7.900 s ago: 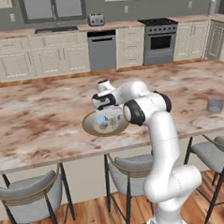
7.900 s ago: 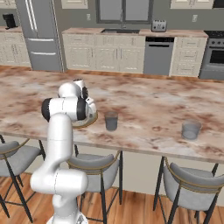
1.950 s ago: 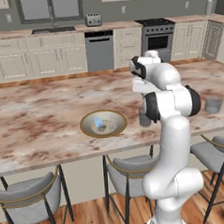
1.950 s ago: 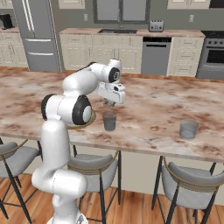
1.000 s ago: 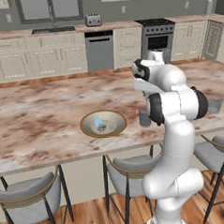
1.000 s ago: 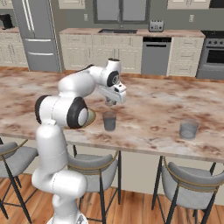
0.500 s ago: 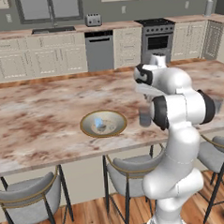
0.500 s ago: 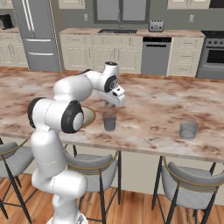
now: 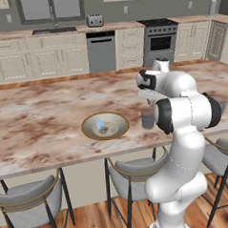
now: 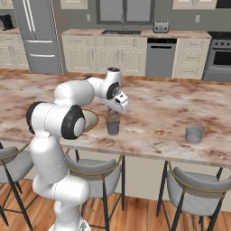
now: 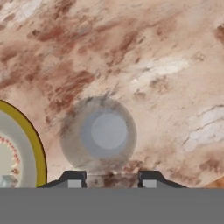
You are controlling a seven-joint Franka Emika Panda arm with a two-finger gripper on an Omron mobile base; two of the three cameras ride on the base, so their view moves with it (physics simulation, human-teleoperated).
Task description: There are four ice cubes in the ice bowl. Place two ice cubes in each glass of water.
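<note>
The gripper (image 11: 110,177) hangs just above the near glass of water (image 11: 98,133), pointing straight down at it. In the hand view its 2 dark fingertips (image 11: 73,177) stand apart with a gap between them and a clear ice cube faintly visible in that gap. That view looks down the glass's long axis, so the tumbler reads as a grey ring around a paler disc, upright on the marble island counter (image 11: 166,65).

In the right base view the gripper (image 10: 115,110) sits right over the same glass (image 10: 113,124), which stands upright near the counter's near edge. The second glass of water (image 10: 195,133) stands well apart to the right, also upright. The ice bowl (image 10: 91,119) is mostly hidden behind the arm there.

In the left base view the ice bowl (image 9: 105,125) lies open and level, just left of the near glass (image 9: 147,117), with pale blue ice cubes (image 9: 101,126) in its middle; their count is unclear. The hand view catches the bowl's golden rim (image 11: 31,131) beside the glass, apart from it, and 1 cube (image 11: 6,180) at its edge.
</note>
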